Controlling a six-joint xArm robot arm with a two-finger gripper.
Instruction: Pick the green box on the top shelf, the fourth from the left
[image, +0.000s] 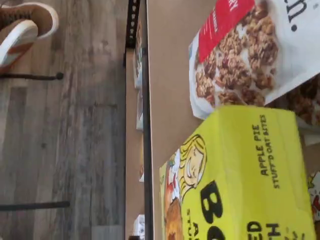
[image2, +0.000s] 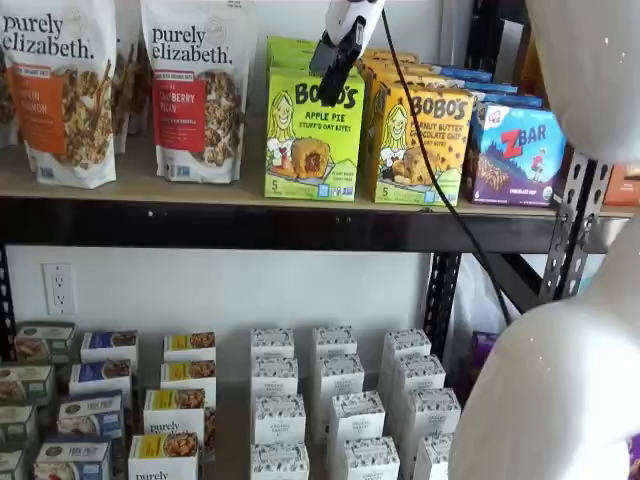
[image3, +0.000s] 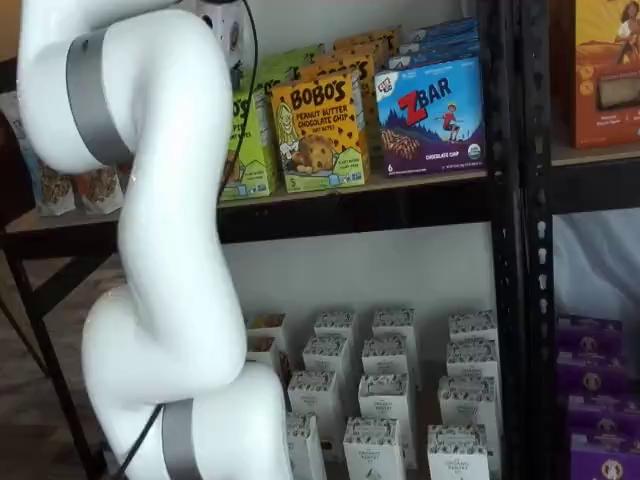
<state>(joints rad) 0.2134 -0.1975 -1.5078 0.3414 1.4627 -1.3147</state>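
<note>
The green box (image2: 313, 135) stands upright on the top shelf (image2: 200, 225), printed BOBO'S APPLE PIE, between a granola bag and a yellow-orange carton. In the wrist view the green box (image: 245, 175) fills the near corner, seen from above on the beige shelf board (image: 170, 75). My gripper (image2: 330, 65) hangs from the view's upper edge, just in front of the box's top right corner. Only one black finger shows, side-on, and it holds nothing. In a shelf view the arm hides part of the green box (image3: 250, 140).
Purely Elizabeth granola bags (image2: 195, 90) stand left of the green box. A yellow-orange Bobo's carton (image2: 420, 140) and a blue ZBar box (image2: 515, 150) stand to its right. A black cable (image2: 430, 170) hangs across them. Small white boxes (image2: 330, 410) fill the lower shelf. The white arm (image3: 160, 250) blocks much of that view.
</note>
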